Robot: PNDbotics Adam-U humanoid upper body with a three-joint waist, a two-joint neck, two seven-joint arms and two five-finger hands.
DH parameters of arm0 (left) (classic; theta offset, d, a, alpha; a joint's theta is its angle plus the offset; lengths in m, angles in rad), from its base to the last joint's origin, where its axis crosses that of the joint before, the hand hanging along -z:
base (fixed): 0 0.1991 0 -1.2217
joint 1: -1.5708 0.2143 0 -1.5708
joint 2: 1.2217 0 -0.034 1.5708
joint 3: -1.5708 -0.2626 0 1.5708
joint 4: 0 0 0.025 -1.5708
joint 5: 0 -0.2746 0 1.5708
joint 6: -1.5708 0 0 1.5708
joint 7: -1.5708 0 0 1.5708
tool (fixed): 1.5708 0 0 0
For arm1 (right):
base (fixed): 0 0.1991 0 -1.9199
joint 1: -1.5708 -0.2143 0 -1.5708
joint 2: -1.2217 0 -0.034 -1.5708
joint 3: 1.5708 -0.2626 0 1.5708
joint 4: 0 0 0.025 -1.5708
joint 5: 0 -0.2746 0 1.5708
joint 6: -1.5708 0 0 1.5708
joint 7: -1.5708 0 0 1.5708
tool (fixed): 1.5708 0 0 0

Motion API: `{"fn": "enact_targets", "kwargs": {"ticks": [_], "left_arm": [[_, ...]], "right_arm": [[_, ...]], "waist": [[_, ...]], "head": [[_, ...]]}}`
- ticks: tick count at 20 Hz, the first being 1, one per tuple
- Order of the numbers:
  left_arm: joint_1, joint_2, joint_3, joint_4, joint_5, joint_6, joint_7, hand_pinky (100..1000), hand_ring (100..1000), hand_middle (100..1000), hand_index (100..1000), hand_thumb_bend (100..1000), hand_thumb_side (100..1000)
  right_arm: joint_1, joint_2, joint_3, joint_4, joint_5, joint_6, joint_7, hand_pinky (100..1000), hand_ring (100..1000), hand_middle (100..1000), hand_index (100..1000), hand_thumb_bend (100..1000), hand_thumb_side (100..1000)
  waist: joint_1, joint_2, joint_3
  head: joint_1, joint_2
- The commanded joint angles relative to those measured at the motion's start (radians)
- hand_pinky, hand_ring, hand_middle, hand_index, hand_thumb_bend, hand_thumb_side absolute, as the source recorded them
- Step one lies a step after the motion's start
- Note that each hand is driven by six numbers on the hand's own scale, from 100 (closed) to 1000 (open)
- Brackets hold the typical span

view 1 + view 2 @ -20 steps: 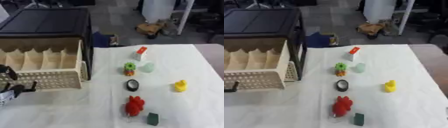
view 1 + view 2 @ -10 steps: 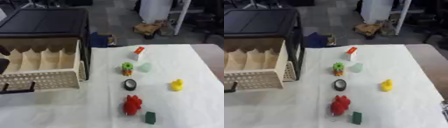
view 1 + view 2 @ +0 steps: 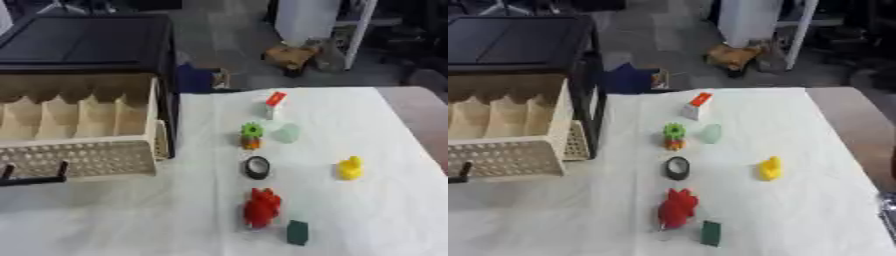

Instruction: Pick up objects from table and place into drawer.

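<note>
Several small things lie on the white cloth (image 3: 385, 130). They are a red and white box (image 3: 276, 102), a green and orange gear toy (image 3: 252, 135), a pale green translucent piece (image 3: 286, 133), a black tape roll (image 3: 256, 167), a yellow duck (image 3: 350, 168), a red toy (image 3: 261, 208) and a dark green block (image 3: 297, 232). The beige drawer (image 3: 79, 159), with dividers inside and a black handle (image 3: 35, 177), stands pulled out at the left. My left hand shows in neither view. A grey sliver at the right eye view's right edge may be my right hand (image 3: 888, 202).
The drawer belongs to a black cabinet (image 3: 83, 45) at the back left. Beyond the table's far edge lie a blue bag (image 3: 194, 77) and brown clutter (image 3: 291, 56) on the floor. The brown tabletop (image 3: 420, 107) shows bare at the right.
My left hand, which was by the drawer handle at the lower left, has left the view. The things on the cloth lie where they were.
</note>
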Motion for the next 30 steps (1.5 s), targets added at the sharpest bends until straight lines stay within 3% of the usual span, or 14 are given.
{"fn": "enact_targets", "kwargs": {"ticks": [1, 6, 10, 13, 16, 19, 22, 27, 30], "left_arm": [[-0.002, -0.023, 0.048, -0.012, 0.094, 0.027, 0.167, 100, 100, 100, 702, 104, 1000], [0.028, -0.076, 0.068, -0.012, 0.174, 0.017, 0.342, 100, 100, 100, 722, 100, 1000], [0.052, -0.110, 0.073, -0.012, 0.211, -0.029, 0.426, 100, 100, 100, 765, 100, 1000], [0.075, -0.137, 0.068, -0.012, 0.234, -0.088, 0.463, 100, 100, 249, 807, 100, 1000], [0.101, -0.171, 0.068, -0.012, 0.234, -0.159, 0.472, 241, 236, 387, 825, 100, 1000], [0.126, -0.212, 0.072, -0.012, 0.234, -0.211, 0.474, 321, 308, 445, 834, 100, 1000], [0.148, -0.245, 0.073, -0.012, 0.239, -0.235, 0.471, 422, 407, 511, 846, 100, 1000], [0.163, -0.296, 0.074, -0.012, 0.260, -0.259, 0.472, 491, 459, 556, 860, 100, 1000], [0.169, -0.316, 0.072, -0.012, 0.269, -0.270, 0.465, 545, 501, 590, 871, 100, 1000]], "right_arm": [[-0.017, -0.081, 0.002, -0.016, 0.015, 0.017, 0.000, 661, 632, 583, 878, 235, 922], [-0.033, -0.150, 0.013, -0.016, 0.031, 0.053, 0.009, 663, 633, 584, 870, 313, 993], [-0.049, -0.210, 0.025, -0.016, 0.046, 0.086, 0.030, 667, 638, 586, 864, 400, 1000], [-0.061, -0.263, 0.037, -0.016, 0.064, 0.114, 0.065, 680, 651, 594, 859, 409, 1000], [-0.076, -0.316, 0.051, -0.016, 0.091, 0.140, 0.113, 696, 667, 606, 855, 388, 1000], [-0.089, -0.364, 0.067, -0.016, 0.125, 0.158, 0.173, 708, 681, 620, 856, 368, 1000], [-0.101, -0.411, 0.087, -0.016, 0.168, 0.157, 0.242, 735, 717, 660, 862, 444, 1000], [-0.116, -0.472, 0.119, -0.016, 0.246, 0.121, 0.343, 763, 748, 692, 857, 550, 1000], [-0.130, -0.506, 0.140, -0.016, 0.289, 0.094, 0.383, 779, 773, 719, 845, 660, 1000]], "waist": [[-0.002, -0.021, 0.001], [-0.005, -0.026, 0.004], [-0.006, -0.029, 0.003], [-0.005, -0.034, 0.001], [-0.001, -0.039, -0.003], [0.002, -0.044, -0.004], [0.005, -0.048, -0.006], [0.006, -0.049, -0.006], [0.006, -0.049, -0.004]], "head": [[-0.005, 0.016], [-0.009, 0.029], [-0.007, 0.036], [-0.004, 0.046], [0.003, 0.063], [0.007, 0.082], [0.010, 0.096], [0.005, 0.101], [0.000, 0.095]]}}
